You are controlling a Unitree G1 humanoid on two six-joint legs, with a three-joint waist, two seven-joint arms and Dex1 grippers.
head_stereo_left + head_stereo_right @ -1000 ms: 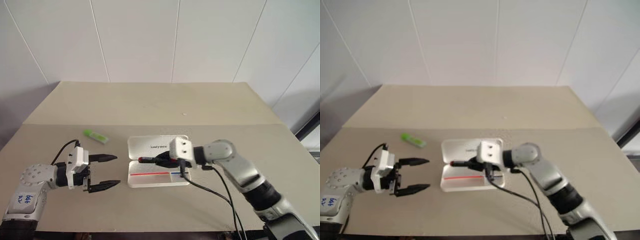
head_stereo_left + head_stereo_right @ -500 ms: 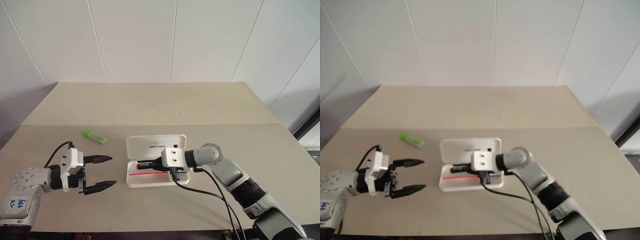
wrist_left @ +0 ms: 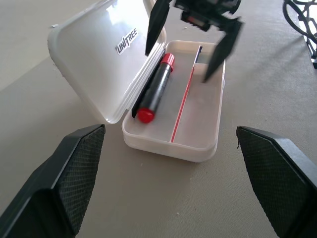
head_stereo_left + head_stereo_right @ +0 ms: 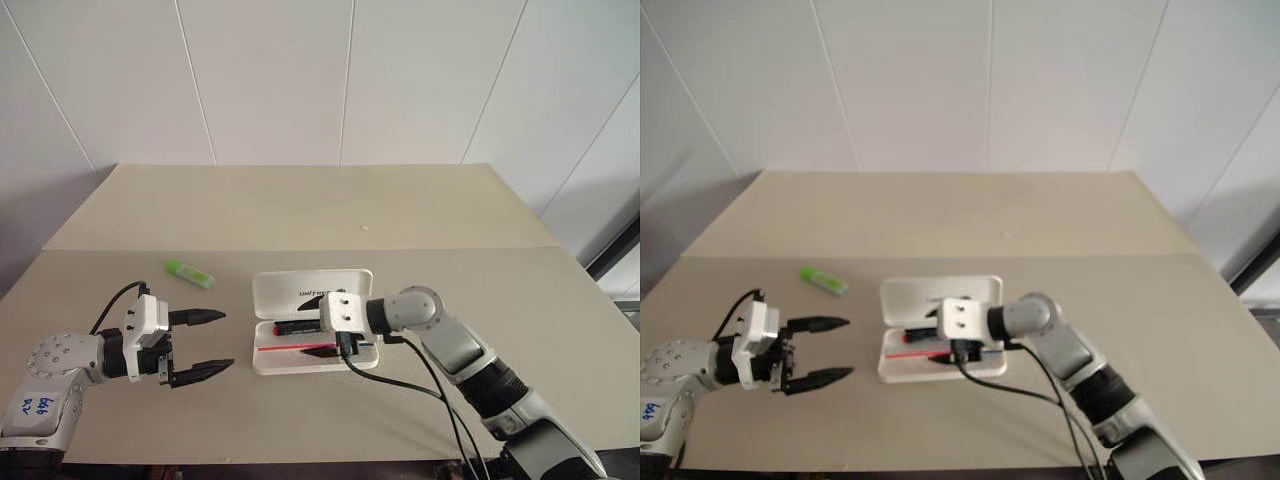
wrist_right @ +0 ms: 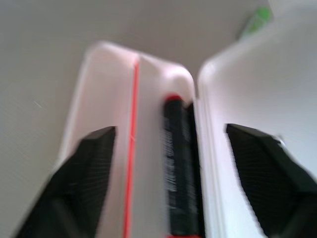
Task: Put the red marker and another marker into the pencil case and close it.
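- The right gripper [image 3: 190, 42] hangs over the open pencil case [image 4: 345, 360], arm reaching in from the right side with its two black fingers spread wide, pointing toward the robot's left and slightly down; nothing is between them.
- The red marker [image 3: 155, 88] lies in the tray's rear channel, beside the hinge, free of both fingers; one finger stands over the hinge side, the other over the tray's front half.
- The left gripper [image 4: 205, 342] hovers level over the table [image 4: 300, 210] to the left of the case, fingers wide apart and empty, aimed at the case's short end with a clear gap between.
- The lid [image 3: 99, 59] stands tilted back, its dark lettering facing up; a red stripe [image 3: 181, 111] runs along the tray floor.
- The green marker [image 4: 189, 271] lies on the table behind the left gripper, well apart from the case and untouched.
- Open tabletop surrounds the case in front, behind and to the right; the table's far edge meets a white panelled wall [image 4: 350, 80].
- The surface is matte beige, with a seam crossing it just behind the case.
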